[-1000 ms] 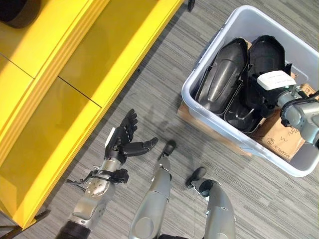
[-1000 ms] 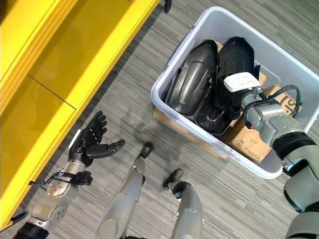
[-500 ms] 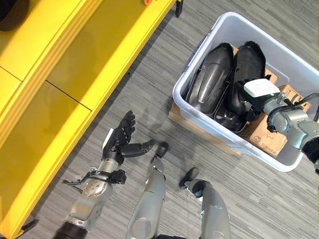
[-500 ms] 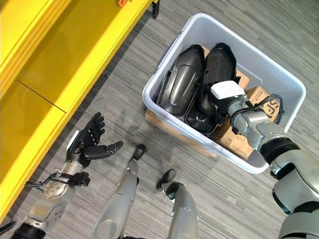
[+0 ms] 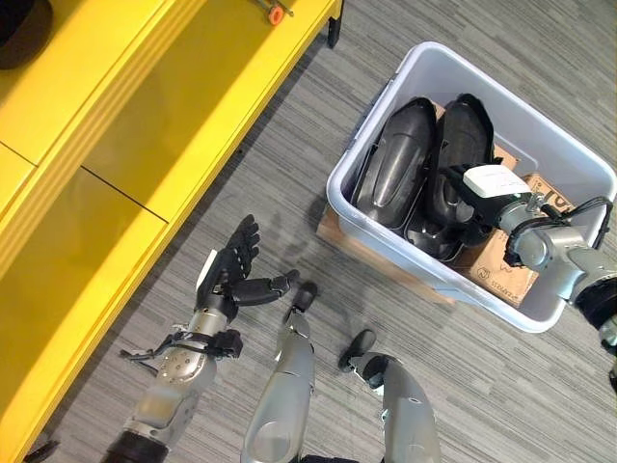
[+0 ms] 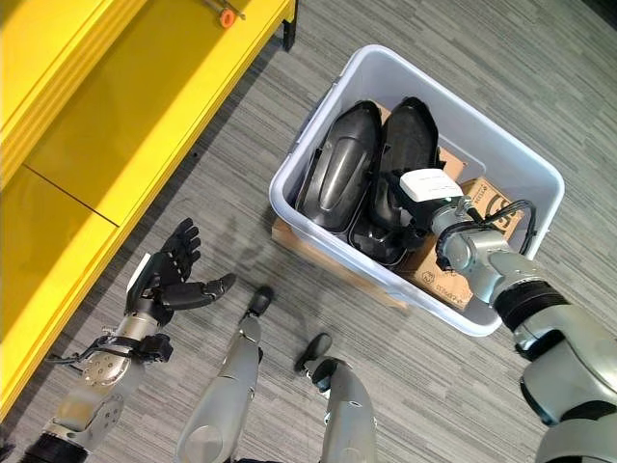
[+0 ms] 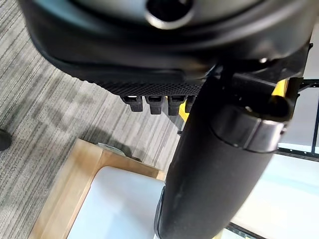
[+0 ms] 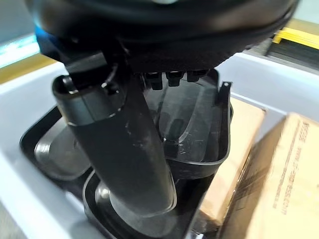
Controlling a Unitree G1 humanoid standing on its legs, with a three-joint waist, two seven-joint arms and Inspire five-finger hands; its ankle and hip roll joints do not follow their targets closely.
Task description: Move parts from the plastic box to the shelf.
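Grey striped carpet floor [image 5: 289,145]; yellow shelving unit [image 5: 116,125] w/ black leg [image 5: 333,29] along one side, partly in shadow.

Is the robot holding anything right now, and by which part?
Left hand is open, holding nothing. Right hand is in the plastic box among black parts; any hold cannot be told.
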